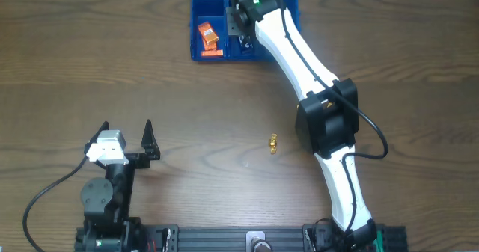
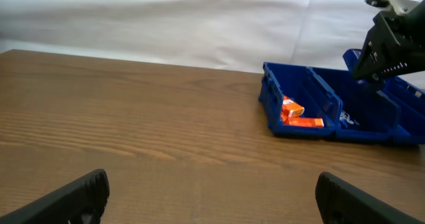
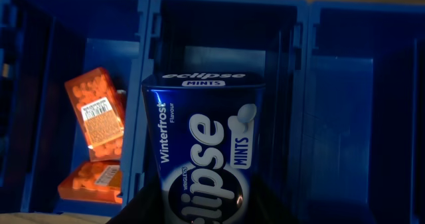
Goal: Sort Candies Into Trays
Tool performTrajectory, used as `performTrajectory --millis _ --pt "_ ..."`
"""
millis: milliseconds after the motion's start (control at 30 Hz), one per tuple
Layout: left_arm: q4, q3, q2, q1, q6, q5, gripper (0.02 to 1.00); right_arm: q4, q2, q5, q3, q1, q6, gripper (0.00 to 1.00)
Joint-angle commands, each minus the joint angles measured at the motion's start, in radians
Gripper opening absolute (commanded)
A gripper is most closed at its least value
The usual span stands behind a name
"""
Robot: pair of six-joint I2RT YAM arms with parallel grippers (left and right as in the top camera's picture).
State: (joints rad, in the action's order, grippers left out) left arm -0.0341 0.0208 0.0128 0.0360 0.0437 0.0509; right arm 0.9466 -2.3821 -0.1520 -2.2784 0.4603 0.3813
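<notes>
The blue mint tin (image 3: 202, 151) is clamped in the right end effector (image 1: 241, 20) over the tray's (image 1: 196, 13) middle compartment (image 3: 226, 38), near a divider. It should probably centre, lower, then release. The left end effector (image 1: 127, 130) rests open.

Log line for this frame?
right gripper: shut on mint tin, over blue tray middle compartment | left gripper: open, away from tray | orange boxes: adjacent compartment | gold candy: on table

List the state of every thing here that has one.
Left pincer: open, empty, over the table.
Right pincer: shut on the mint tin.
Mint tin: held over the tray's middle compartment, not released.
Orange candy boxes: two, lying in the tray's end compartment.
Gold candy: loose on the table, unsorted.
</notes>
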Motion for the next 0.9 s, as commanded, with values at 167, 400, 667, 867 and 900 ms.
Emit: performTrajectory --millis 167,400,667,867,900 --pt "-0.042 -0.016 -0.006 -0.003 -0.014 -0.006 0.998 -0.001 -0.003 0.000 -0.013 -0.005 -0.009 0.630" --pt "-0.042 -0.016 -0.006 -0.003 -0.014 -0.006 0.998 0.059 0.106 -0.016 -0.013 0.001 -0.013 0.693" --pt "-0.042 -0.016 -0.007 -0.003 -0.014 -0.006 0.998 0.274 0.420 -0.080 0.154 0.062 -0.011 0.698" --pt "-0.042 -0.016 -0.007 -0.003 -0.014 -0.006 0.996 0.130 0.679 -0.035 0.737 0.080 0.116 0.700" --pt "-0.042 -0.016 -0.006 -0.003 -0.014 -0.006 0.998 0.109 0.698 -0.020 0.793 0.087 0.129 0.700"
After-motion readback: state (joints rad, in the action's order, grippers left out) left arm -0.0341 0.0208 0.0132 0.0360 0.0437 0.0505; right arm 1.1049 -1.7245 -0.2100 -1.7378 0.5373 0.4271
